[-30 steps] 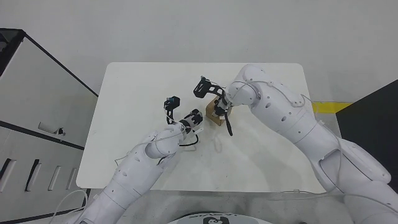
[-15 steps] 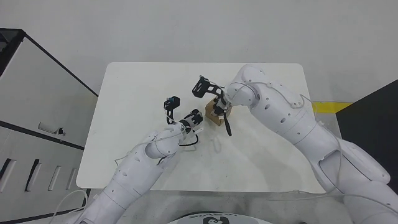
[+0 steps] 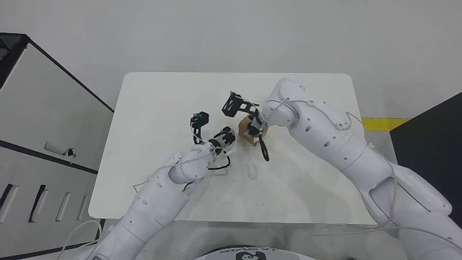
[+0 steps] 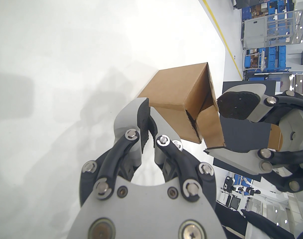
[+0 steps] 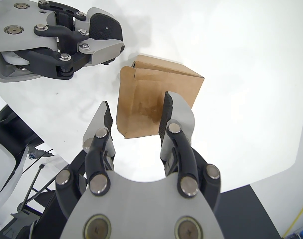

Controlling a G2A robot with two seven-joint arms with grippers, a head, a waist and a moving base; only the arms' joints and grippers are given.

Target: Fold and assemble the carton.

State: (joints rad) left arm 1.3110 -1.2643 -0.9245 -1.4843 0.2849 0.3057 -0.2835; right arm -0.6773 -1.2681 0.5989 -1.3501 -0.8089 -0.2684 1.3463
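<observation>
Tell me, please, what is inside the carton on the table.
Through the open end of the carton, only bare brown inner walls and one flap show; no contents are visible. The deeper interior is hidden by its own walls.

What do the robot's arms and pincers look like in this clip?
The left arm and right arm have rounded glossy white shells. The left pincer and right pincer each have a grey metal base, black linkage bars with silver screws, and grey fingers with black textured pads.
</observation>
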